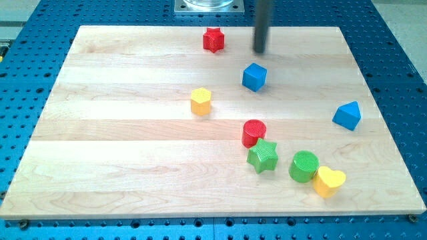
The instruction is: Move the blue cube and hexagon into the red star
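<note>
A pale wooden board (133, 167), the working surface, is lying on a blue perforated table, with small plastic-looking blocks scattered over it. The arm's end effector is a plain dark rod with nothing to open or close; my tip (259, 51) is moving near the view's top, just above the blue cube (254, 77) and apart from it, to the right of the small red star block (213, 40). The yellow hexagon block (201, 101) is sitting lower and to the left of the cube, well clear of the star. Both task blocks are looking light, rigid and likely to slide easily, so pushing squarely through the middle of a side should be keeping them from spinning away. The cube is sitting turned, one corner pointing toward the view's bottom; neither block has a real long axis. A blue triangular block (347, 115), a red cylinder (253, 133), a green star (263, 157), a green cylinder (304, 166) and a yellow heart (329, 181) are lying lower right.
</note>
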